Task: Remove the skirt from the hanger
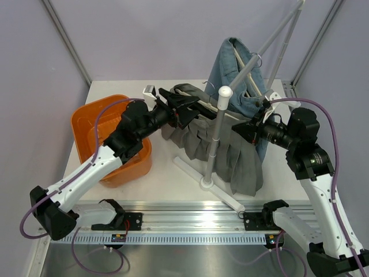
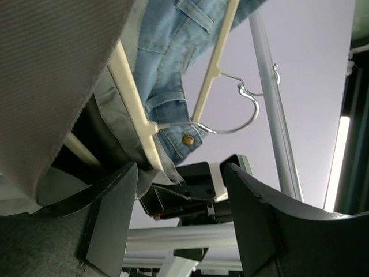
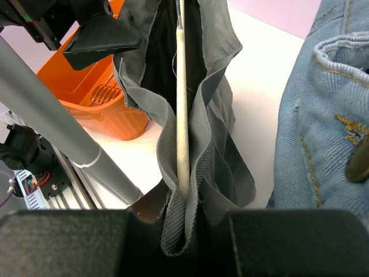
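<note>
Currently the grey pleated skirt [image 1: 230,156] hangs on its cream hanger [image 3: 183,115], unhooked from the white rack pole [image 1: 216,138], which stands on the white table [image 1: 161,180]. The skirt's hem falls toward the rack's base.

The right gripper [image 1: 247,128] is at the skirt's right end. In the right wrist view its fingers are clenched on the bunched waistband, with the hanger's bar running down into the same pinch.

The left gripper [image 1: 193,108] is at the opposite end of the waistband. In the left wrist view its fingers [image 2: 109,213] stand well apart and released. The hanger bar and a fold of grey cloth lie just against the left one, and nothing is clamped between them.

Behind the skirt a blue denim garment [image 1: 236,63] hangs on a second cream hanger with a wire hook [image 2: 248,109]. Its brass button [image 2: 187,139] shows in the left wrist view, but any lettering on it is too blurred to read.

An orange bin [image 1: 98,124] sits on the table to the left, under the left arm.
</note>
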Controlling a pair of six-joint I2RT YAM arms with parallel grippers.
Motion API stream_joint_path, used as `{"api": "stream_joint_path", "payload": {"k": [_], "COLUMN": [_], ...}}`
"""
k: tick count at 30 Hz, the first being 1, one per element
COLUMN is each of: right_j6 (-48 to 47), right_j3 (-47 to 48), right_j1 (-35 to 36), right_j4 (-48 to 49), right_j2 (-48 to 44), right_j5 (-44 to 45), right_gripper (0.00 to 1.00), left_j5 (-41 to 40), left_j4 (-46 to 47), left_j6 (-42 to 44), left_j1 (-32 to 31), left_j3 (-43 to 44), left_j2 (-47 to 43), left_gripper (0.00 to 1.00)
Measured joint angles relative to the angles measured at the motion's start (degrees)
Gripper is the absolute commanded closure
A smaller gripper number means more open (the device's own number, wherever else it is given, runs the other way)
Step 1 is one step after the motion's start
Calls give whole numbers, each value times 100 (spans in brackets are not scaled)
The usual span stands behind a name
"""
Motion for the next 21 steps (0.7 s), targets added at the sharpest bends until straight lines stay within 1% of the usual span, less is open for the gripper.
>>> {"api": "stream_joint_path", "payload": {"k": [8, 15, 17, 21], "right_j6": [-136, -175, -208, -275], "right_j3": [-2, -50, -50, -50], "right_j1": [28, 50, 63, 63], "right_j4": [-9, -15, -31, -92], "right_j2": [-74, -264, -271, -275], "right_j5": [-11, -96, -127, -133], "right_gripper": [100, 100, 100, 100], "left_j5": [-516, -942, -1082, -1259], "left_j4": [-339, -422, -485, -507], "left_j6": [39, 81, 83, 70], "left_j1": [-151, -306, -376, -479], "left_j3": [94, 114, 155, 210], "left_j2": [133, 199, 260, 369], "left_gripper": [41, 47, 53, 59]}}
